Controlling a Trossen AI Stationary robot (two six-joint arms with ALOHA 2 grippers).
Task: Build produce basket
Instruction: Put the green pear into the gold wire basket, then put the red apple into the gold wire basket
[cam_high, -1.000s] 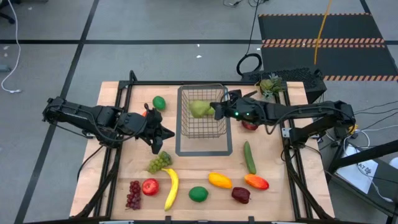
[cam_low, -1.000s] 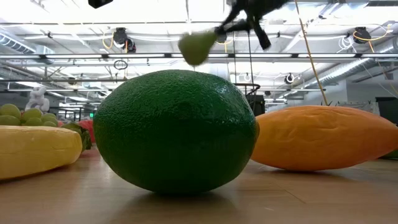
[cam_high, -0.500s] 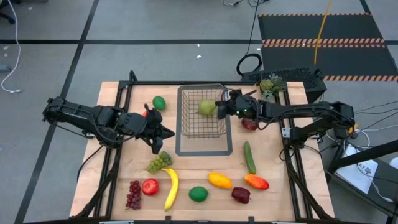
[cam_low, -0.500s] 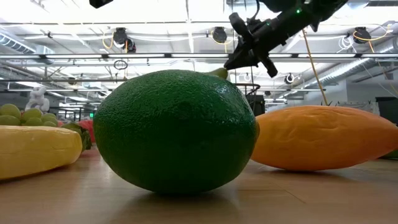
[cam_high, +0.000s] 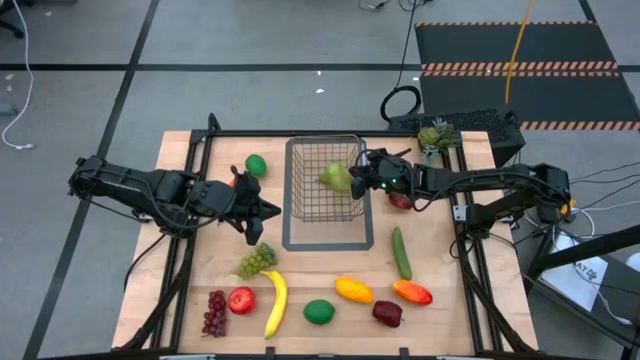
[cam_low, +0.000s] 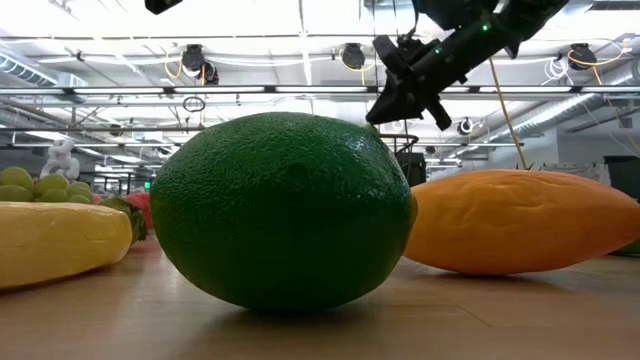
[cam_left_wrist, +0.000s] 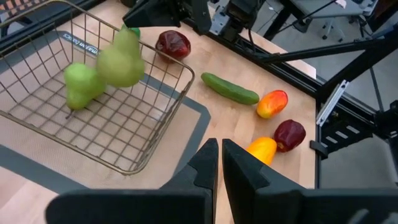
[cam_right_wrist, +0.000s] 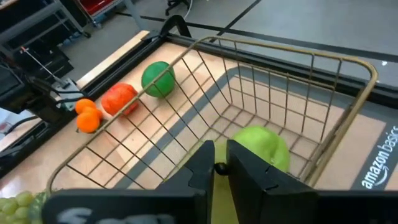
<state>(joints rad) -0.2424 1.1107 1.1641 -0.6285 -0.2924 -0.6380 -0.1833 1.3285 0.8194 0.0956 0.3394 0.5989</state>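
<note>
The grey wire basket (cam_high: 291, 180) stands on a flat grey mat mid-table. My right gripper (cam_high: 359, 180) reaches over its right rim, shut on a green pear (cam_high: 335, 177) that hangs inside the basket. A second green pear (cam_left_wrist: 83, 85) rests on the basket floor, and the right wrist view shows it (cam_right_wrist: 262, 147) just beyond the fingers. My left gripper (cam_high: 268, 212) is shut and touches nothing, hovering left of the basket. More produce lies along the near edge: green grapes (cam_high: 256, 261), a banana (cam_high: 275, 303), a lime (cam_high: 319, 311) and a mango (cam_high: 353, 290). My right gripper pinches the pear at its narrow stem end (cam_right_wrist: 219, 167) between the two fingers. It slants down from the table's right side over the basket rim. The pear's body (cam_left_wrist: 121, 62) hangs below the fingers, above the basket floor.
A cucumber (cam_high: 401, 252), an orange-red mango (cam_high: 412, 292) and a dark red apple (cam_high: 387, 313) lie right of the basket. Another red apple (cam_high: 402, 201) sits under the right arm. A lime (cam_high: 256, 165) and small oranges (cam_right_wrist: 87, 115) lie left of the basket.
My right gripper has come down over the basket and drawn slightly toward the table's right, staying shut. The pear has gone with it, from above the rim down into the basket's right half.
</note>
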